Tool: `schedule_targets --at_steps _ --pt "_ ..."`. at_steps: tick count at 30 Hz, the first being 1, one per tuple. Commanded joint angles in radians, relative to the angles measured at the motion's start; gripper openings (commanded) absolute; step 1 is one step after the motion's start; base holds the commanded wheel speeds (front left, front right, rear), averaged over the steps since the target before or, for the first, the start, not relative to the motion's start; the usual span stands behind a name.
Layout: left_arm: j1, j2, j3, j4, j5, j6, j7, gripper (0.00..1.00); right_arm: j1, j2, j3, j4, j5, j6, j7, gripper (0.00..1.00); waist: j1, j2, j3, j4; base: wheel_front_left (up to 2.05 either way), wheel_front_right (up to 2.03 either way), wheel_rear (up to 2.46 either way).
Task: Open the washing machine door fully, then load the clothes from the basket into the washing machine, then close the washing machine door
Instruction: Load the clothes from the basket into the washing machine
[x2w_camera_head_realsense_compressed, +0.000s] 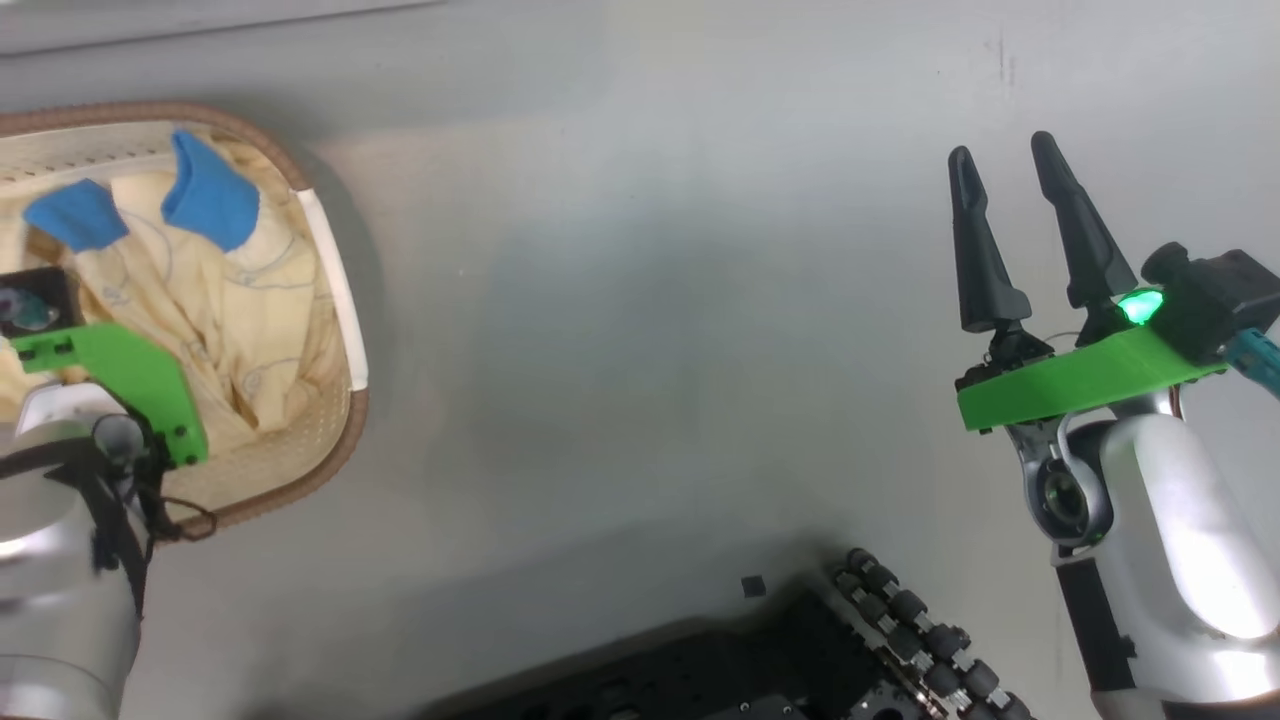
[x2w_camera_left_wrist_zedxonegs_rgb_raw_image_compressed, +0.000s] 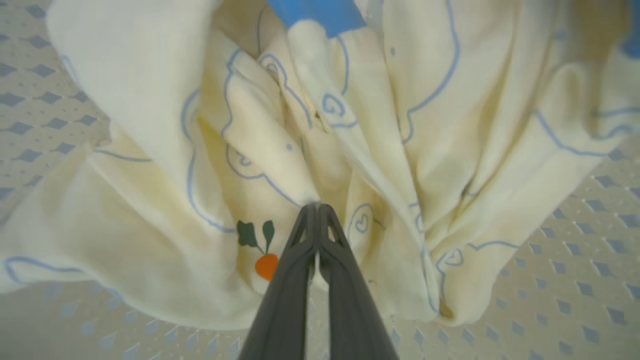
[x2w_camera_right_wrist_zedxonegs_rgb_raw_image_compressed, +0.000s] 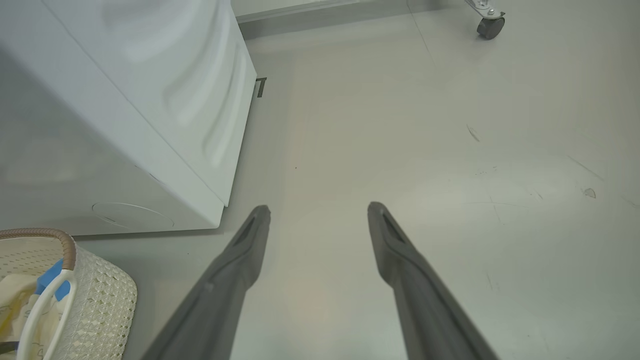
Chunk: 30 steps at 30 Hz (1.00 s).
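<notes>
The basket (x2w_camera_head_realsense_compressed: 335, 290) stands on the floor at the left, its brown rim and a white side handle showing. Inside lie the clothes (x2w_camera_head_realsense_compressed: 250, 320), cream-yellow with blue cuffs. My left arm reaches down into the basket, its green wrist mount (x2w_camera_head_realsense_compressed: 130, 370) covering the fingers. In the left wrist view my left gripper (x2w_camera_left_wrist_zedxonegs_rgb_raw_image_compressed: 317, 206) is shut, its tips pinching a fold of the clothes (x2w_camera_left_wrist_zedxonegs_rgb_raw_image_compressed: 440, 150) beside a small orange carrot print. My right gripper (x2w_camera_head_realsense_compressed: 1002, 148) hangs open and empty over bare floor at the right. The white washing machine (x2w_camera_right_wrist_zedxonegs_rgb_raw_image_compressed: 150, 100) shows its side; the washing machine door is out of view.
My dark wheeled base (x2w_camera_head_realsense_compressed: 800, 650) fills the bottom middle. Grey floor (x2w_camera_head_realsense_compressed: 650, 300) stretches between the basket and my right arm. In the right wrist view the basket (x2w_camera_right_wrist_zedxonegs_rgb_raw_image_compressed: 100, 300) sits just in front of the machine, and a caster wheel (x2w_camera_right_wrist_zedxonegs_rgb_raw_image_compressed: 490, 25) stands far off.
</notes>
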Motion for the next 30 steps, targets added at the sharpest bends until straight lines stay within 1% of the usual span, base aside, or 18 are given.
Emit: schedule_targets --at_steps 1,7,14,18,24,30 --pt "0.053 0.028 0.011 -0.001 -0.009 -0.004 -0.012 0.0 0.034 -0.001 0.009 -0.018 -0.004 0.003 -0.006 1.0 0.0 0.0 -0.038 0.013 0.0 0.0 0.0" --pt "0.095 0.009 -0.036 -0.001 0.015 -0.025 -0.068 0.0 0.038 -0.001 -0.003 -0.001 -0.009 0.003 -0.006 1.0 0.0 0.0 -0.13 0.042 0.0 0.0 0.0" --pt "0.147 -0.007 -0.042 -0.001 -0.007 -0.04 -0.142 0.0 0.052 -0.004 0.003 0.021 -0.012 0.003 -0.006 1.0 0.0 0.0 -0.236 0.066 0.0 0.0 0.0" --pt "0.178 -0.007 -0.043 -0.001 -0.02 -0.045 -0.206 0.0 0.063 -0.005 0.006 0.034 -0.01 0.003 -0.006 1.0 0.0 0.0 -0.295 0.08 0.0 0.0 0.0" --pt "0.205 0.001 -0.061 -0.003 -0.015 -0.045 -0.326 0.0 0.083 -0.006 0.005 0.055 -0.01 0.003 -0.006 1.0 0.0 0.0 -0.373 0.104 0.0 0.0 0.0" --pt "0.232 0.001 -0.067 -0.025 -0.012 -0.031 -0.388 0.0 0.103 -0.006 0.01 0.072 -0.008 0.003 -0.006 1.0 0.0 0.0 -0.446 0.124 0.0 0.0 0.0"
